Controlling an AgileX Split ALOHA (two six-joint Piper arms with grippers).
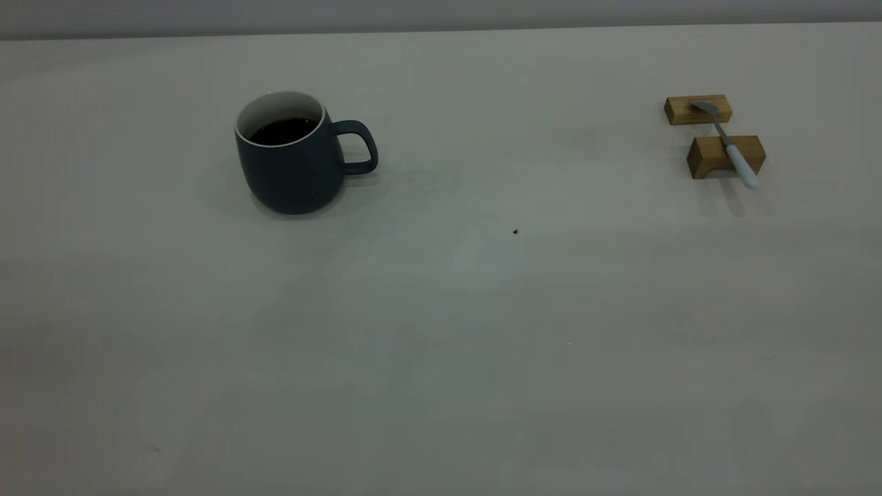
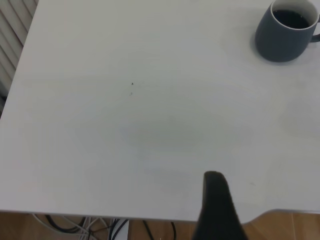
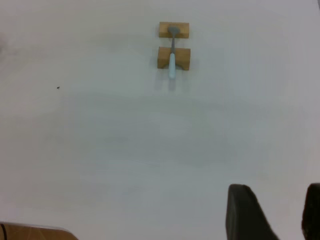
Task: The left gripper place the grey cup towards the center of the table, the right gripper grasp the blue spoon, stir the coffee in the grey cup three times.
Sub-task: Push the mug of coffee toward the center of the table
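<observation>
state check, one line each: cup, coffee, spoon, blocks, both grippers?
grey cup: upright on the table, left of centre, ungrasped.
coffee: in the cup, well below the rim.
blue spoon: lying across two wooden blocks, bowl on the far one, handle end overhanging the near one.
left gripper: far from the cup, one finger visible.
right gripper: open, far from the spoon.
</observation>
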